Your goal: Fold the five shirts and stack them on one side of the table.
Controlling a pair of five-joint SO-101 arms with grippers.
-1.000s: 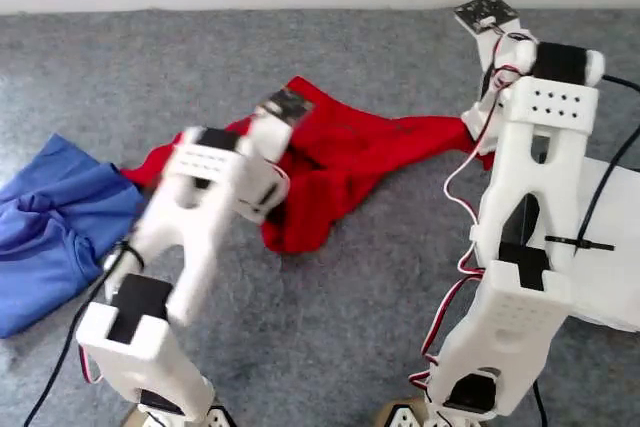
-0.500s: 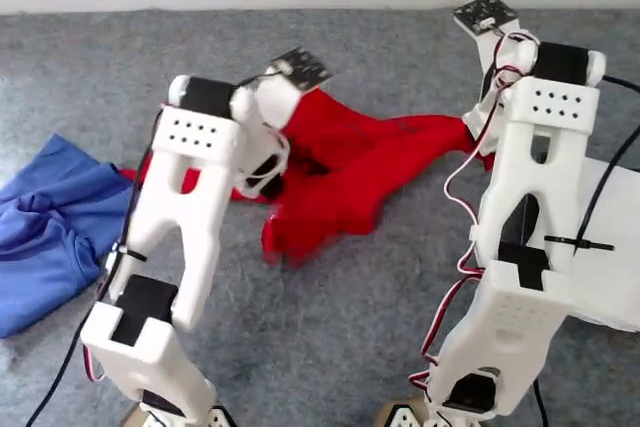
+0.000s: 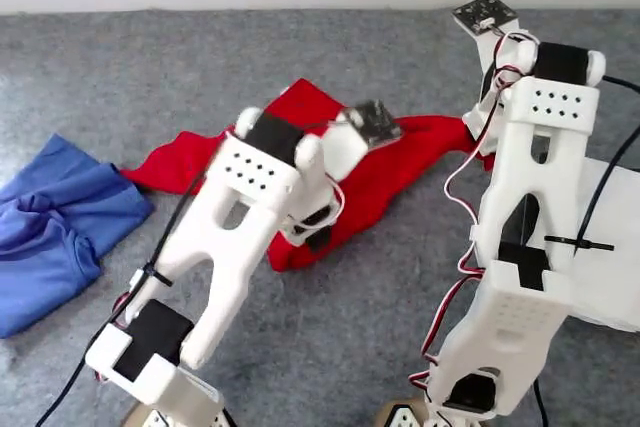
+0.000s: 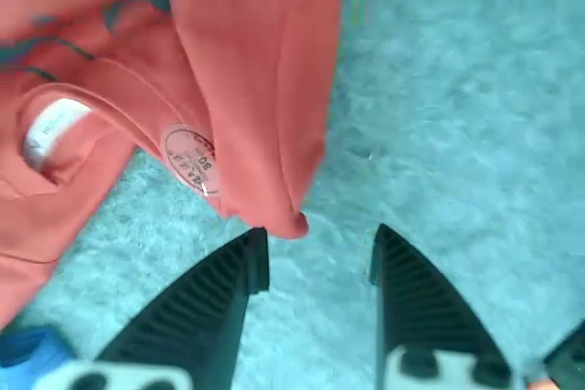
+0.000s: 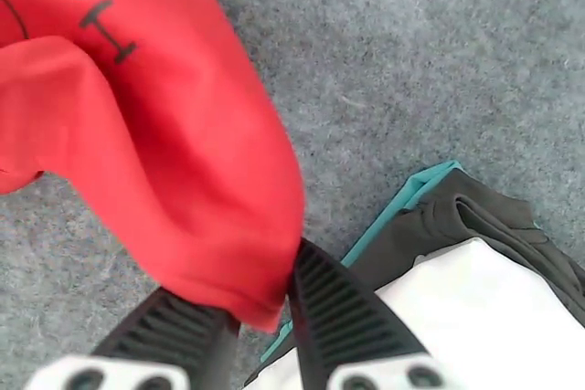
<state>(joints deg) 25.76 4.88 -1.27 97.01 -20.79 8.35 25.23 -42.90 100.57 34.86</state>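
One red shirt [image 3: 415, 152] lies rumpled across the middle of the table [image 3: 350, 337], reaching from near the blue shirt [image 3: 60, 217] at the left to the far right. The right gripper [image 5: 260, 303] pinches the red shirt's right end, with a fold of cloth bunched between its jaws. That grip is just beside the pile at the right edge, where a white shirt [image 5: 457, 303] lies on a dark garment [image 5: 475, 216]. The left gripper [image 4: 318, 253] hangs low over the near edge of the red shirt, jaws spread and nothing between them. A loose corner of cloth sits just ahead of the gap, and the neck tag [image 4: 55, 130] shows farther along. The shirt looks light, thin and quite limp. It will likely sag from whatever point is held and give no help in keeping a shape. It is neither fragile nor slippery, though the felt-like table will probably drag on it and pull in wrinkles when it is slid. A pinch in the middle would gather several layers and leave it bunched. Better holds are a single layer at an edge, such as a hem corner or a shoulder seam. The two grips should sit well apart so the cloth between them draws flat, and the corner ahead of the left jaws looks like a fair place for the second one.
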